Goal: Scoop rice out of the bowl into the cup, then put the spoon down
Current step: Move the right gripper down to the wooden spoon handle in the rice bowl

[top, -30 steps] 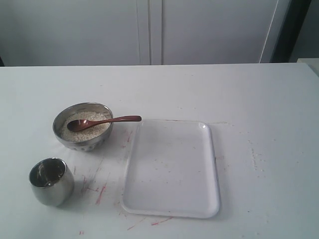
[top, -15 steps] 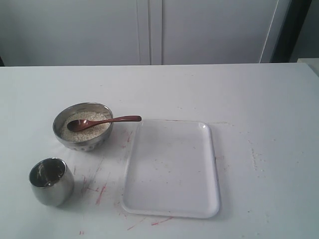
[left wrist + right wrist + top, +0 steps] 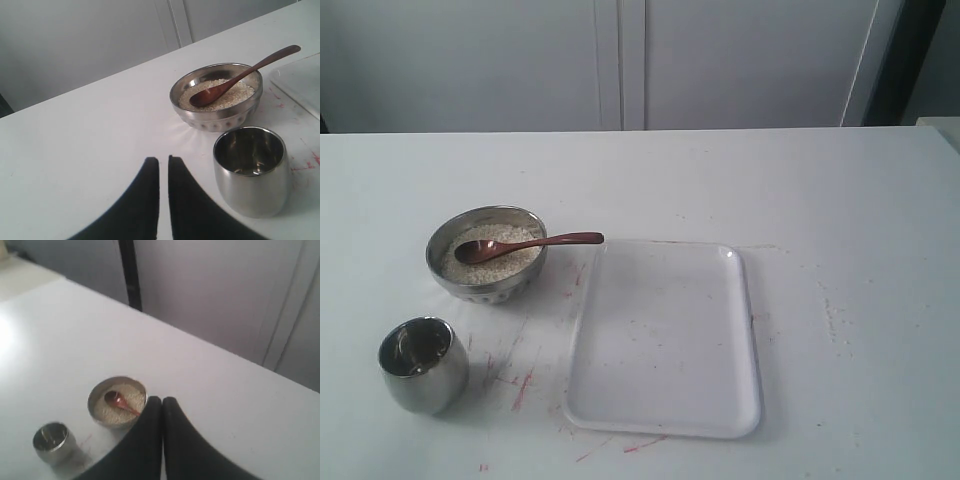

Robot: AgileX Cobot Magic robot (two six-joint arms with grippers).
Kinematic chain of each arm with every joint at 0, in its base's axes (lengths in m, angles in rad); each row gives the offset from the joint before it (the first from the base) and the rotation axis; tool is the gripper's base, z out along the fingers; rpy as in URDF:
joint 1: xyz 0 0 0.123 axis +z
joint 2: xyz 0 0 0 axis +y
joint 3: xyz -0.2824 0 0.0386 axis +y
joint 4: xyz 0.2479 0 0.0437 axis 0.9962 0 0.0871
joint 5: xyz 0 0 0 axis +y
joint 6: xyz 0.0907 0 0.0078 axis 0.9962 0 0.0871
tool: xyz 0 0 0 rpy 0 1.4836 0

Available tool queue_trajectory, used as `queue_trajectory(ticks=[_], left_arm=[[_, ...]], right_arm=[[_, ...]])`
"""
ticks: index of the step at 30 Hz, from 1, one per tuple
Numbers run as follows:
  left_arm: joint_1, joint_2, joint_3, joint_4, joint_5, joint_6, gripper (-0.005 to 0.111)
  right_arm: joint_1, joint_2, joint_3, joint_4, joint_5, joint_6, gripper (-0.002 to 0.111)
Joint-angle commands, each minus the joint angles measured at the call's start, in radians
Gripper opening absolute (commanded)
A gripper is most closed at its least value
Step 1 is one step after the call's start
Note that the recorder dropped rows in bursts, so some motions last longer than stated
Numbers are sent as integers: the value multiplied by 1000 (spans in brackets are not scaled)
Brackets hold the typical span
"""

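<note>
1. The white tabletop (image 3: 820,200) carries everything. It is marked with thin reddish streaks (image 3: 523,388) between the cup and the tray.
2. A white rectangular plastic tray (image 3: 665,335) lies flat to the right of the bowl in the exterior view, close to it but not touching.
3. The left hand (image 3: 162,161) hovers above the tabletop short of the cup. Its two dark fingers are drawn together to a thin slit, with nothing between them.
4. The right hand (image 3: 163,400) hangs high over the scene. It is clenched, finger against finger, and grips nothing.
5. The wide, shallow steel bowl with a ribbed lower side (image 3: 485,290) stands upright left of the tray.
6. The small shiny steel cup with bulging sides (image 3: 420,385) stands upright near the bowl and apart from it (whether it holds anything cannot be made out).
7. The slim reddish-brown wooden spoon (image 3: 535,242) rests with its oval head in the bowl. Its handle leans over the rim toward the tray's corner.
8. The off-white uncooked rice (image 3: 510,262) fills the bowl's bottom under the spoon's head.
</note>
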Motion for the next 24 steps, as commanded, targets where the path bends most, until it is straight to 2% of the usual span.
queue_trajectory(ticks=[1, 4, 6, 9, 14, 18, 24], left_arm=[[-3, -1, -3, -7, -6, -1, 14], [-3, -1, -3, -7, -6, -1, 14], [-3, -1, -3, -7, -6, -1, 14], [-3, -1, -3, -7, -6, -1, 14], [-3, -1, -3, -7, -6, -1, 14], [-3, -1, -3, -7, -6, -1, 14], [-3, -1, -3, -7, -6, -1, 14]], right_arm=[[58, 93, -9, 49, 69, -224, 0], [109, 165, -9, 49, 99, -333, 0], [164, 238, -9, 40, 159, -484, 0], [224, 310, -9, -46, 149, -536, 0], [320, 443, -9, -183, 65, -536, 0], [349, 512, -9, -235, -30, -509, 0], [351, 594, -9, -269, -312, -354, 0]])
